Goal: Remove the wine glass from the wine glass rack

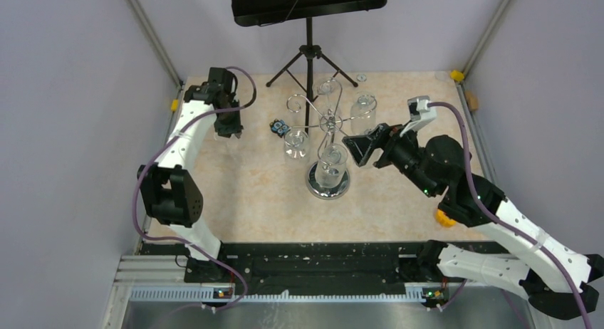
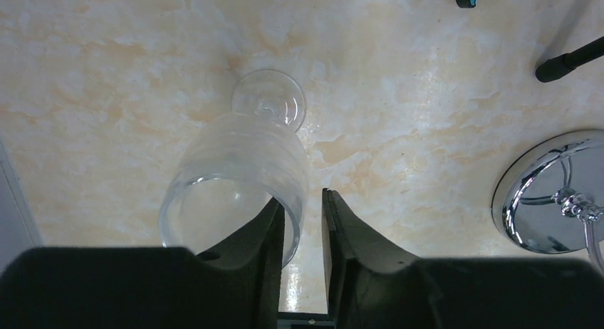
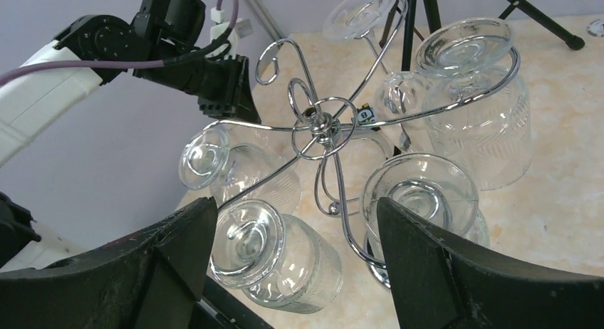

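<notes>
One wine glass [image 2: 235, 165] is already set upright on the table [image 2: 107, 72], off the rack [image 3: 317, 126].
Its rim is straddled by the left gripper [image 2: 303, 201], fingers close together; whether it is clamped cannot be told; the right gripper [image 3: 295, 204] is spread wide before the rack, where five glasses [image 3: 285, 265] hang.

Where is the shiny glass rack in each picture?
Top external: the wine glass rack stands in the middle.
Left wrist: only its round base, at the right edge.
Right wrist: its hub and hooks fill the centre.
Shared landmark: the black music stand, by its legs.
</notes>
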Controlling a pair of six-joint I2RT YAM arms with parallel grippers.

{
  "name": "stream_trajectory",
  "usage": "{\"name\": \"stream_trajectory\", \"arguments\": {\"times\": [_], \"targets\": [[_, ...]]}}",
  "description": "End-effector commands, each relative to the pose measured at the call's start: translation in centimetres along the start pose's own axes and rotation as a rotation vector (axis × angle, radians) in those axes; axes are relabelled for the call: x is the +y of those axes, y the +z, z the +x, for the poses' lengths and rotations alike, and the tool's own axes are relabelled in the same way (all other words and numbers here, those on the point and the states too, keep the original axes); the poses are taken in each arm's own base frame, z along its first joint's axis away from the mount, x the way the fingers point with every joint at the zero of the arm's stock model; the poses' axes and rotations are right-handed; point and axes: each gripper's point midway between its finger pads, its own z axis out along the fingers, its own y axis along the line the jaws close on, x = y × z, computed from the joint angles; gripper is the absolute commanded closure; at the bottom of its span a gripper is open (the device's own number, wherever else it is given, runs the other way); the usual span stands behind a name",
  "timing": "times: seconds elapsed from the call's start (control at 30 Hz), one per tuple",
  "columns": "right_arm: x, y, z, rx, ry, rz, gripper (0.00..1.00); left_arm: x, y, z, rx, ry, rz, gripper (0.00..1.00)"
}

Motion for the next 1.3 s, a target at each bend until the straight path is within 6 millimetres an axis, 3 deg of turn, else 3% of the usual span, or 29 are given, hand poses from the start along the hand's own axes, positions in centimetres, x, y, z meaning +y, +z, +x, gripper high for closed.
{"name": "stream_trajectory", "arguments": {"times": [0.0, 0.17, 0.43, 0.47, 0.5, 0.53, 0.7, 0.8, 0.9, 1.13, 1.27], "targets": [[0.8, -0.8, -2.8, -0.056, 0.025, -0.003, 0.16, 0.3, -1.5, -2.1, -0.093, -0.027, 0.003, 0.68], [1.1, -1.0, -3.5, -0.064, 0.032, -0.006, 0.16, 0.4, -2.8, -2.7, -0.132, -0.033, 0.015, 0.6], [2.4, -1.4, -4.1, -0.033, 0.033, -0.051, 0.16, -0.3, -8.6, -4.2, -0.286, -0.034, 0.087, 0.39], [2.6, -1.3, -4.0, -0.025, 0.032, -0.058, 0.16, -0.5, -9.6, -4.4, -0.315, -0.035, 0.105, 0.3], [2.9, -1.2, -4.0, -0.019, 0.029, -0.068, 0.17, -0.6, -10.6, -4.7, -0.35, -0.041, 0.119, 0.09], [3.1, -1.1, -3.9, -0.009, 0.024, -0.078, 0.19, -0.6, -11.5, -4.9, -0.383, -0.049, 0.129, 0.05], [4.8, 0.0, -3.6, 0.022, 0.018, -0.138, 0.37, -3.1, -17.0, -5.1, -0.533, -0.049, 0.318, 0.03], [5.4, 1.4, -3.3, 0.038, 0.009, -0.141, 0.39, -5.6, -19.9, -4.9, -0.612, -0.02, 0.492, 0.01], [4.6, 3.0, -3.3, 0.041, -0.023, -0.066, 0.38, -7.8, -22.2, -5.4, -0.689, -0.034, 0.654, 0.01], [4.7, 5.8, -3.8, 0.036, -0.081, -0.017, 0.37, -12.5, -24.4, -8.0, -0.708, -0.161, 1.022, 0.01], [5.1, 5.5, -4.6, -0.008, -0.074, -0.047, 0.37, -14.8, -22.9, -10.8, -0.647, -0.196, 1.08, 0.07]]}}
